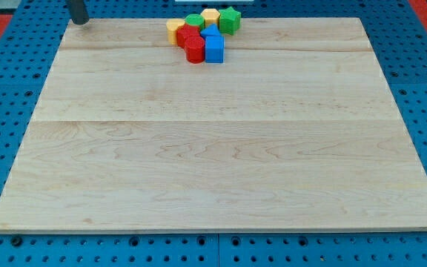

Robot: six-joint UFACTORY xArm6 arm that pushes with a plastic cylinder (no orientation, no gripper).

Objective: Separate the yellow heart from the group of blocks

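A single camera looks down at a slant from beyond the near edge of the pale wooden surface, facing its far edge; the whole board fits in frame, moderately close; my tip sits at the view's top left corner; no second view overlaps it.

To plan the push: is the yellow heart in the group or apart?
In the group: the yellow heart touches a red block at the cluster's left edge.
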